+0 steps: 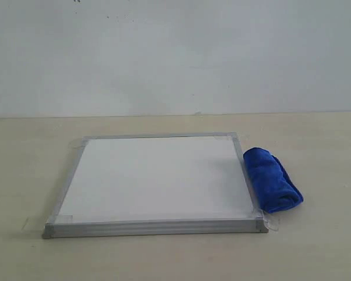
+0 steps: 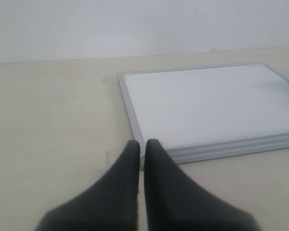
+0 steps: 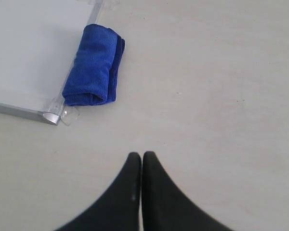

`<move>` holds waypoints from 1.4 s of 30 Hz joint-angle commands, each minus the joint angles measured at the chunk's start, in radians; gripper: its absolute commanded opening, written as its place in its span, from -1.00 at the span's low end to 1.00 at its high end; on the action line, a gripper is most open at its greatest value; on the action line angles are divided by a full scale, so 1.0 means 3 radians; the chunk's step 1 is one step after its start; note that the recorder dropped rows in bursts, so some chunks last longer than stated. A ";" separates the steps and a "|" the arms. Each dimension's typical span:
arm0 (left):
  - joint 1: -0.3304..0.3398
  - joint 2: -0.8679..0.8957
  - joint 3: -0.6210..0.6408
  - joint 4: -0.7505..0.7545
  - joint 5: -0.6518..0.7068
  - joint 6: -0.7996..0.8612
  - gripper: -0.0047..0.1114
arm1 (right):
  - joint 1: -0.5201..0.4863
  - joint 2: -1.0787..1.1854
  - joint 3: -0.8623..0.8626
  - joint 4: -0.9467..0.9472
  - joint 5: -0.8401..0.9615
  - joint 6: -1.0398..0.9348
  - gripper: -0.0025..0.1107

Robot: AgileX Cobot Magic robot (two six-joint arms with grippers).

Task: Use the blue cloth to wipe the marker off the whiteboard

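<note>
The whiteboard [image 1: 158, 178] lies flat on the table, silver-framed, with clear tape tabs at its corners; its white face shows no red marker lines in any view. The blue cloth [image 1: 272, 178], rolled up, rests against the board's right edge. In the right wrist view the blue cloth [image 3: 93, 66] lies beside the whiteboard [image 3: 31, 53] corner, well away from my right gripper [image 3: 142, 156], which is shut on nothing over bare table. My left gripper [image 2: 142, 143] is shut and empty, just short of the whiteboard [image 2: 207, 103] near corner. Neither gripper appears in the exterior view.
A beige tabletop [image 1: 164, 257] surrounds the board, with a pale wall [image 1: 175, 52] behind its far edge. A loose tape tab [image 3: 69, 115] sticks out at the board corner next to the cloth.
</note>
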 commanded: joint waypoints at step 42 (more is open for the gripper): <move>-0.0023 -0.0011 0.0011 -0.0039 -0.0012 0.0015 -0.85 | 0.2119 -0.2583 0.2717 -0.0146 -0.3414 0.1909 -0.96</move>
